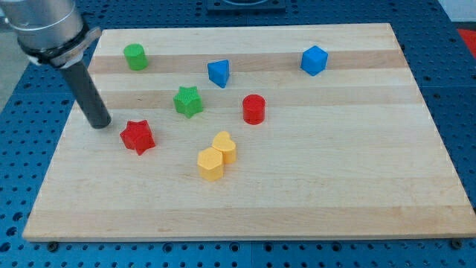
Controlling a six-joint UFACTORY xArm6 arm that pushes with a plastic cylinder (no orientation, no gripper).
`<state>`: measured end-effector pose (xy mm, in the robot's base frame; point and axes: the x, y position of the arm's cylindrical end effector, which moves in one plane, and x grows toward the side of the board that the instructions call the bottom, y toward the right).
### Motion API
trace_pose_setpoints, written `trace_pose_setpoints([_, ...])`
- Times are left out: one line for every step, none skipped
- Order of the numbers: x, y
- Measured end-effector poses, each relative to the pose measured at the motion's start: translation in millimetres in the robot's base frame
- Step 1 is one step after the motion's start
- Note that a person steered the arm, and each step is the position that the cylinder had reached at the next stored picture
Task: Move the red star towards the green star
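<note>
The red star lies on the wooden board at the view's left. The green star lies up and to the right of it, a short gap apart. My tip rests on the board just left of the red star and slightly above it, a small gap away and not touching it.
A green cylinder stands at the top left. A blue triangular block and a blue cube-like block lie along the top. A red cylinder is right of the green star. Two yellow blocks touch below the centre.
</note>
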<state>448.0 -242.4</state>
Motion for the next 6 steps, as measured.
trace_pose_setpoints([17, 6])
trace_pose_setpoints([17, 23])
trace_pose_setpoints([31, 35])
trace_pose_setpoints([41, 41])
trace_pose_setpoints([41, 41])
trace_pose_setpoints([33, 57])
